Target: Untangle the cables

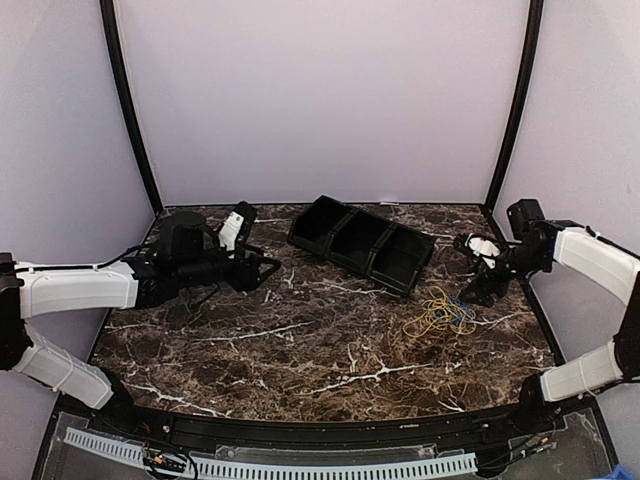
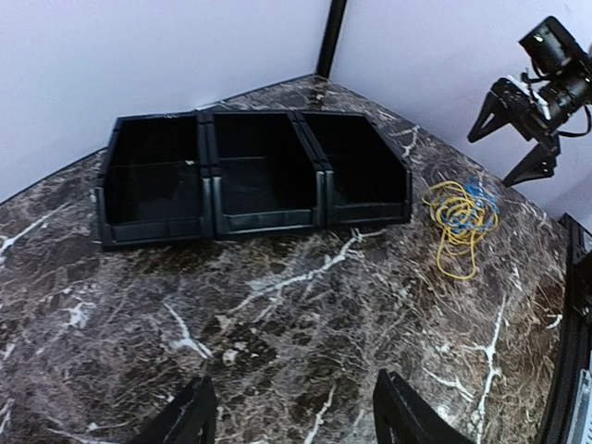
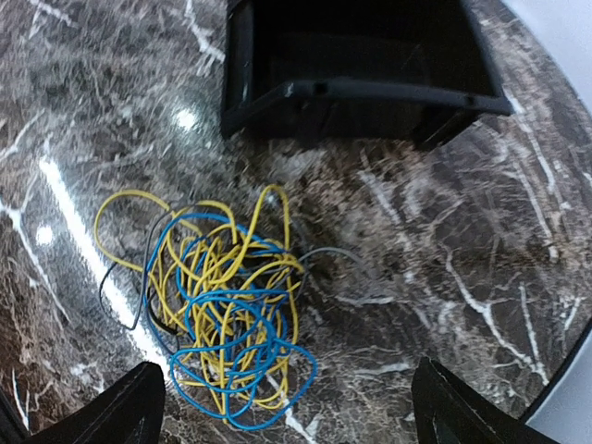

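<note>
Cables (image 3: 227, 310): yellow and blue loops interlaced in one heap, lower left of the right wrist view. They lie on the marble table (image 1: 300, 350), near the right end of the black three-compartment bin (image 2: 268, 220). Nothing is separated yet.

Your right gripper (image 3: 289, 416) hangs over the heap, jaws wide and empty, likely placed to straddle a loop. Your left gripper (image 2: 296, 421), also open and empty, sits at centre-left of the top view, well apart from the heap, presumably free for the second colour.

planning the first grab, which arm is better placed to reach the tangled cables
Right. The right claw, open, hovers by the cables, which fill its wrist view; the left claw sits far across the table, past the bins.
</note>
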You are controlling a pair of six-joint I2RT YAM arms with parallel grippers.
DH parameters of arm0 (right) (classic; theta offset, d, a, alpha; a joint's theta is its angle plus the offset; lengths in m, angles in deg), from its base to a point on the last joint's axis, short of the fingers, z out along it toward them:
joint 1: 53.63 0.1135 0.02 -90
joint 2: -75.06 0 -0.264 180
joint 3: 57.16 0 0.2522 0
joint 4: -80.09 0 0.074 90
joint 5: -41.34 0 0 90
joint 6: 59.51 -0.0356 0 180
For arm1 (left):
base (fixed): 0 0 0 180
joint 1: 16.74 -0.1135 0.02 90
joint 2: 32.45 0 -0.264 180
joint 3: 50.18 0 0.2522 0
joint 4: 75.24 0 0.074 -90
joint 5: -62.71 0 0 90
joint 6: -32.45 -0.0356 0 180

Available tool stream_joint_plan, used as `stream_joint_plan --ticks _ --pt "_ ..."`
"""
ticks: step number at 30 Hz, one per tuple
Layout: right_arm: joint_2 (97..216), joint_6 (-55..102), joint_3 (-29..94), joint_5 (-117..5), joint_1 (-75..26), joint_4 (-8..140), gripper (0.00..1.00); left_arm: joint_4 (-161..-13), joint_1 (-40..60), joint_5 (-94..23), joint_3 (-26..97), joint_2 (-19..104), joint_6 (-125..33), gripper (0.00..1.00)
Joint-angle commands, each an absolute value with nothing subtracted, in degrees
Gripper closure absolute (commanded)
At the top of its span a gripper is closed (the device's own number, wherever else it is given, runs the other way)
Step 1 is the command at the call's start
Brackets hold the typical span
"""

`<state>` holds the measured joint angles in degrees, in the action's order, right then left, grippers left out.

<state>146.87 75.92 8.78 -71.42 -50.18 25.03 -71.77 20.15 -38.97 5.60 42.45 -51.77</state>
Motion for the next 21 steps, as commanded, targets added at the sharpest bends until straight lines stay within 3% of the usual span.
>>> stream_joint_plan --ticks 1,9,16,21 --pt "151.82 80.91 7.82 -67.95 -47.95 22.19 0.06 -75.66 23.66 -43.16 9.14 45.5 -52.72 0.39" --pt "162.5 81.54 7.64 -66.26 -42.17 20.89 0.02 -75.14 26.32 -42.22 9.36 47.07 -54.24 0.38" --pt "169.45 80.21 11.25 -69.8 -31.76 21.52 0.15 -72.6 26.33 -40.97 7.49 46.36 -51.98 0.38" --pt "176.38 80.24 18.23 -72.66 -18.83 20.41 0.28 -72.75 26.31 -38.55 5.87 43.92 -51.47 0.38"
